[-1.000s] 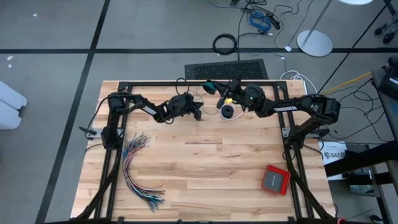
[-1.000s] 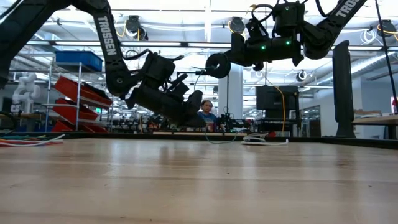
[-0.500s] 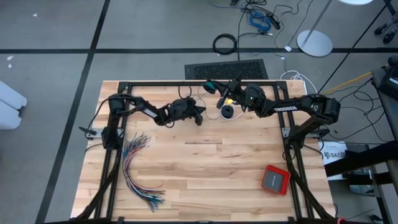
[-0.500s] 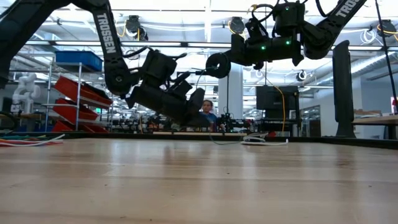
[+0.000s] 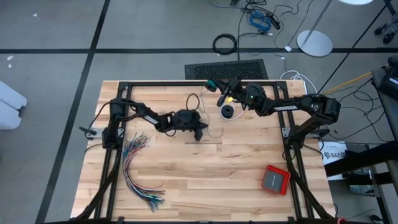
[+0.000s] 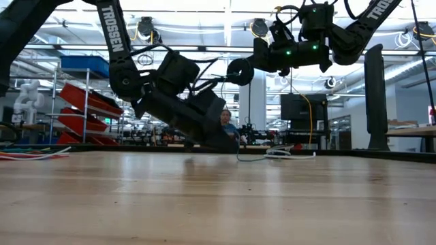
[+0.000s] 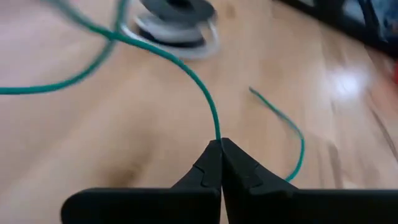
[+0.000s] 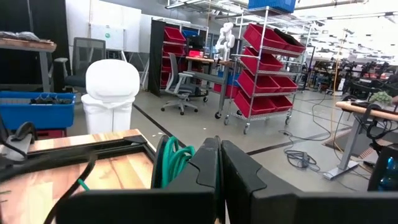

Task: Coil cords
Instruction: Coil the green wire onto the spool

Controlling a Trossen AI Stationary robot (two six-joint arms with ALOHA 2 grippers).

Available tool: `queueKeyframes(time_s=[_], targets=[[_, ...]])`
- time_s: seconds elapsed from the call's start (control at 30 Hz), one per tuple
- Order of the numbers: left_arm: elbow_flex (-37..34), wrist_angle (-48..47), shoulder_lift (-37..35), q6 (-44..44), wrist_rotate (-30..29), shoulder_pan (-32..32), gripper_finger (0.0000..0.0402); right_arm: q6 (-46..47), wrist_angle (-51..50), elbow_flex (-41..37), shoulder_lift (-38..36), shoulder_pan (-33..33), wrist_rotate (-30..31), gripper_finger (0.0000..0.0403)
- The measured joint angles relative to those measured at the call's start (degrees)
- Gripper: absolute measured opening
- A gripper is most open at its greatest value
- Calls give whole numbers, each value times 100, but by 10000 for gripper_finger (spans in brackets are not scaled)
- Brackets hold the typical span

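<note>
Near the counter's far edge, the left gripper point(image 7: 220, 144) has its jaws clenched on the green cord point(image 7: 198, 79), drawing it out while the right gripper point(image 5: 219, 99), jaws shut, holds the coil raised.

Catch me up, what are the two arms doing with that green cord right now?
The left gripper is shut on the teal-green cord, low over the middle of the table. The right gripper is shut, raised near the table's far edge beside a small coil of the cord. Loose cord trails between them.
</note>
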Motion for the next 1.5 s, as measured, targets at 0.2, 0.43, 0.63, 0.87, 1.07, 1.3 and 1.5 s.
queueKeyframes(time_s=[0.2,0.43,0.63,0.87,1.07,1.3,1.5], targets=[[-2,-486,-8,296,595,-298,0,-13,-5,0,0,-4,-15,0],[26,-1199,-136,322,1276,-419,0,-22,-41,2,0,-4,-13,0],[15,-2481,-671,514,1679,-418,1,-24,-65,2,0,-2,-13,0],[-40,-4343,-2208,1861,-1762,-736,14,-24,-108,4,0,-2,-26,0],[-617,-3081,-2907,3035,-3654,-969,16,-24,-66,4,0,0,-46,0],[-1299,-931,-2183,2903,-3472,-484,64,2,5,4,0,0,-66,0],[-1192,325,-1540,3050,-3443,-412,150,99,-26,4,0,11,-70,0]])
